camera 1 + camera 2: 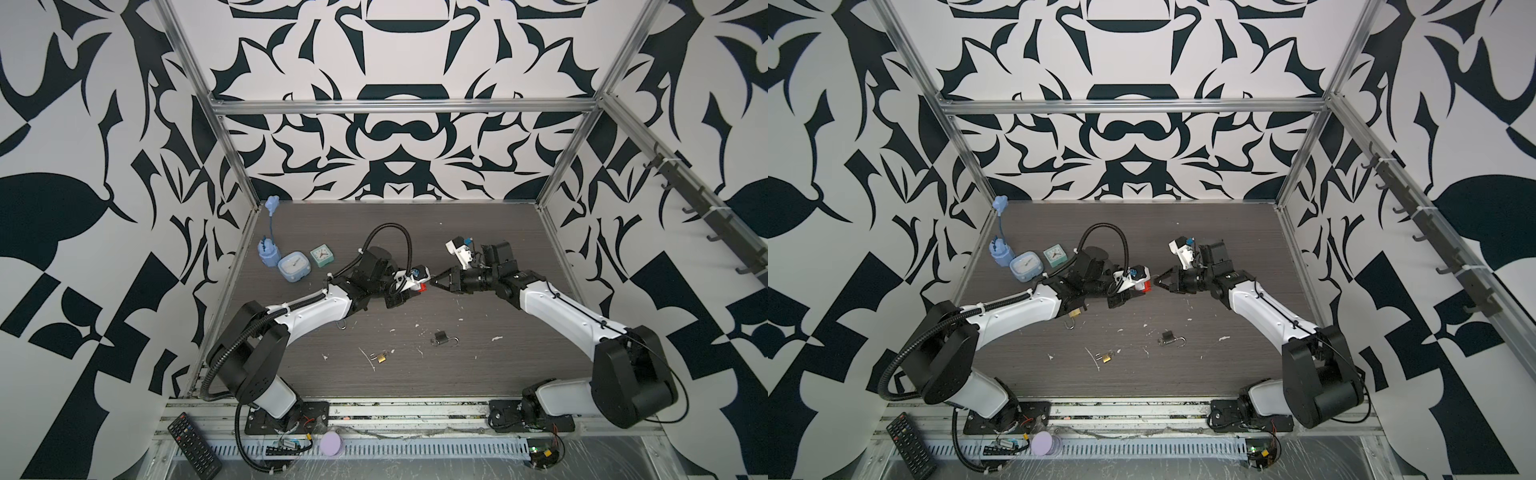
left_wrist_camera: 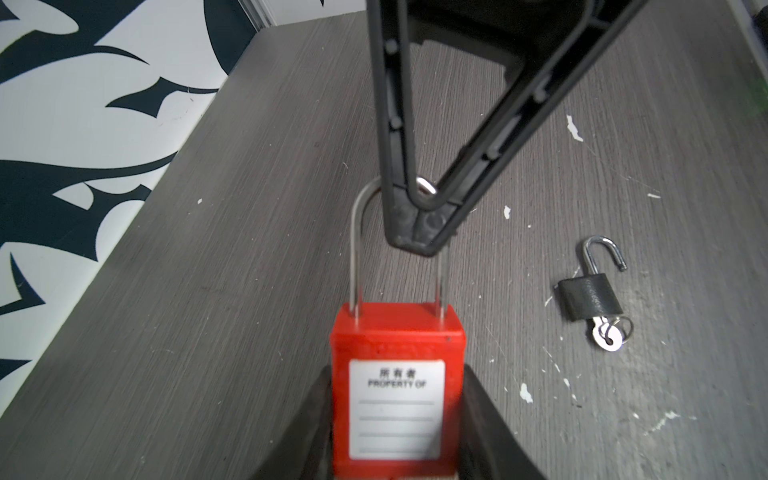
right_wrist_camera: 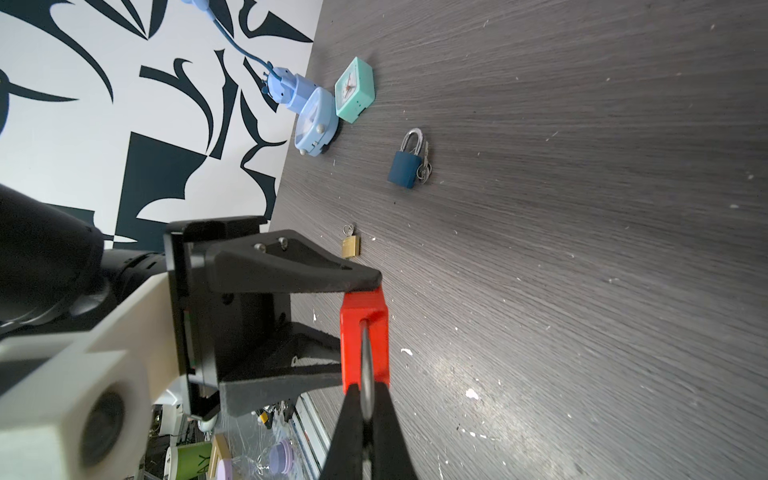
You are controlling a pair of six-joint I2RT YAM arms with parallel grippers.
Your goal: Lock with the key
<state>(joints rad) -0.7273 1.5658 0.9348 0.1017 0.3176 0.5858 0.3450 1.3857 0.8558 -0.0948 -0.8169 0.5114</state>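
- Plainly, the only writing I can read is on the red padlock [image 2: 397, 332]: its white label [image 2: 396, 409] carries the characters "所有者", then "PROPERTY OF", with blank ruled lines under them.
- My left jaws are closed narrow on the sides of that padlock's body and hold it above the middle of the bench [image 1: 478, 374], lying level, as both top views show [image 1: 421, 289] [image 1: 1144, 286].
- My right jaws are pinched fully together on the top bend of its steel shackle [image 2: 354, 249], which points toward my right arm.
- Both legs of the shackle run into the red body; I cannot tell whether it has latched, and the keyhole end is hidden between my left jaws.
- A black padlock [image 2: 590, 297] lies on the bench near the front with its shackle swung open and a key [image 2: 607, 336] on a ring stuck in its base.
- A blue padlock [image 3: 404, 168] lies flat with its shackle closed and keys [image 3: 424, 168] just beside it.
- A small brass padlock [image 1: 382, 356] lies near the front edge.
- By the left wall stand a pale blue clock [image 1: 294, 267] and a mint clock [image 1: 322, 255]; their dials are too small to read.
- A green cup [image 3: 195, 461] shows below the bench edge; its lettering is cut off and its inside is out of sight.
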